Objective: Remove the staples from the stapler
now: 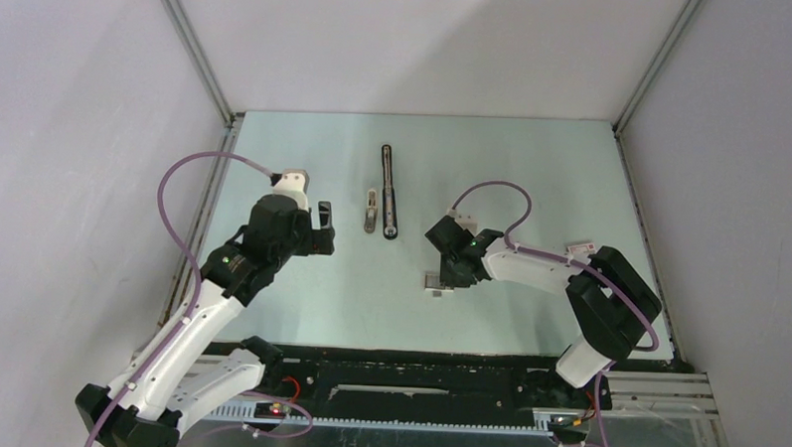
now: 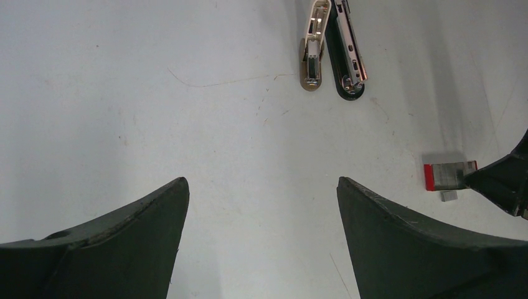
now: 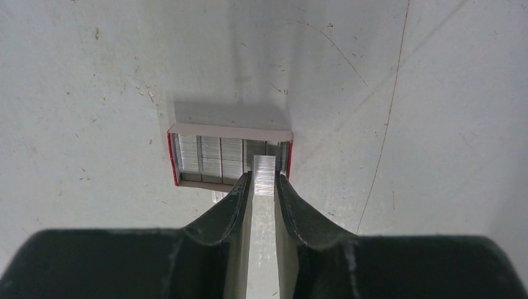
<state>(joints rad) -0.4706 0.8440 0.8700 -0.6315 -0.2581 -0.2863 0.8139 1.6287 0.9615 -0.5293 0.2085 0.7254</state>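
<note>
The stapler [image 1: 389,188], a long thin black bar with a silvery line, lies flat at the table's middle far side; its near end shows in the left wrist view [image 2: 347,59]. A short beige-silvery metal piece [image 1: 372,211] lies just left of it [image 2: 313,50]. My right gripper [image 3: 264,179] is shut on a narrow silvery strip of staples [image 3: 264,169], its tip over the right end of the small red-and-white staple box [image 3: 224,156]. In the top view the right gripper [image 1: 446,270] is by that box [image 1: 438,283]. My left gripper [image 2: 261,184] is open and empty, left of the stapler [image 1: 322,221].
A tiny loose bit of staples [image 2: 449,196] lies just in front of the box [image 2: 449,175]. The right gripper's finger [image 2: 501,180] shows at the right edge of the left wrist view. Grey walls with metal rails close in the table on three sides.
</note>
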